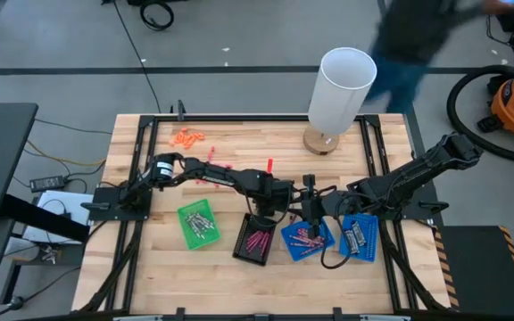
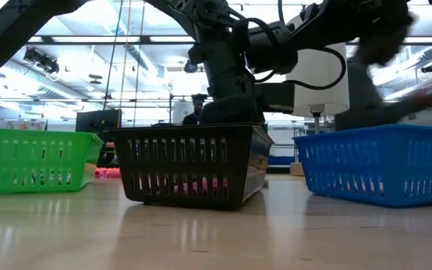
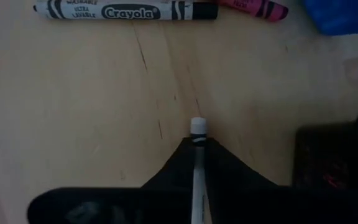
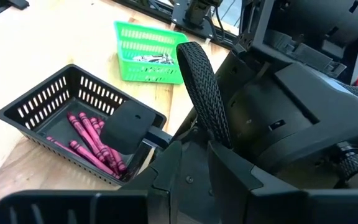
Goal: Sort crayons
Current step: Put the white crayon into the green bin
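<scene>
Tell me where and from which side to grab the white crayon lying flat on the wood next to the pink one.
Grip the white crayon at the middle of its paper-wrapped barrel, coming straight down from above. It lies flat on the table, so only its two long sides are free. Set the fingers across its length. The pink crayon sits close by one end, so staying mid-barrel probably avoids nudging it.
</scene>
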Available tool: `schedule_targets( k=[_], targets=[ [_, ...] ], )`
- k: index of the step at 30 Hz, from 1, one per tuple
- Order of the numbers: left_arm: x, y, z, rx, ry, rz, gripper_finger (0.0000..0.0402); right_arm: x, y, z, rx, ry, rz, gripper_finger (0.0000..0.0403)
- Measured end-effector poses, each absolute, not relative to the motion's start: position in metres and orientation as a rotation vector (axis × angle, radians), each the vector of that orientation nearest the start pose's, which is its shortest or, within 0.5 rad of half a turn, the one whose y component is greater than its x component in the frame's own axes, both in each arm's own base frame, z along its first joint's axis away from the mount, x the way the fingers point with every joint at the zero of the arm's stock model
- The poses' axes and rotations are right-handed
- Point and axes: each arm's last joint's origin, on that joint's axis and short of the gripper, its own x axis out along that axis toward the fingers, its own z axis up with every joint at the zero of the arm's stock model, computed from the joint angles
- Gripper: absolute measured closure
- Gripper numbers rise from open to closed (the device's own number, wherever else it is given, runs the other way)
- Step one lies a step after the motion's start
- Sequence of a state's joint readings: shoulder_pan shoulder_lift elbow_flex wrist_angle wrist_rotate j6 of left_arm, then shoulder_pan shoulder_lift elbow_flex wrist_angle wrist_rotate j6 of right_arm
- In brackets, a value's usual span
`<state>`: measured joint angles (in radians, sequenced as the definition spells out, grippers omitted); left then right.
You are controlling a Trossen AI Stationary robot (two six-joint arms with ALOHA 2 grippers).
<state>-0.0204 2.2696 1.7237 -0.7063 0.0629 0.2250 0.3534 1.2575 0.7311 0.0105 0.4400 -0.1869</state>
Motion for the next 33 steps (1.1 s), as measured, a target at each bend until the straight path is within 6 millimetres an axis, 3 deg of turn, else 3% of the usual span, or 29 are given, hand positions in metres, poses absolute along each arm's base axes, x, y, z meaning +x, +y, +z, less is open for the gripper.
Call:
schedule_targets(
  k=[13, 19, 25, 33],
  targets=[
    [0.46, -0.011, 0.141, 0.152, 1.239, -0.153, 0.039, 0.249, 0.081, 0.236, -0.396, 0.492, -0.045, 0.0316],
    [0.459, -0.01, 0.146, 0.174, 1.235, -0.104, 0.0391, 0.243, 0.092, 0.236, -0.509, 0.496, -0.101, 0.0316],
    [0.456, -0.016, 0.146, 0.217, 1.263, -0.076, 0.0391, 0.234, 0.107, 0.235, -0.577, 0.499, -0.027, 0.0316],
    [0.446, -0.024, 0.154, 0.259, 1.325, -0.058, 0.0391, 0.211, 0.114, 0.256, -0.536, 0.427, 0.08, 0.0316]
  ],
)
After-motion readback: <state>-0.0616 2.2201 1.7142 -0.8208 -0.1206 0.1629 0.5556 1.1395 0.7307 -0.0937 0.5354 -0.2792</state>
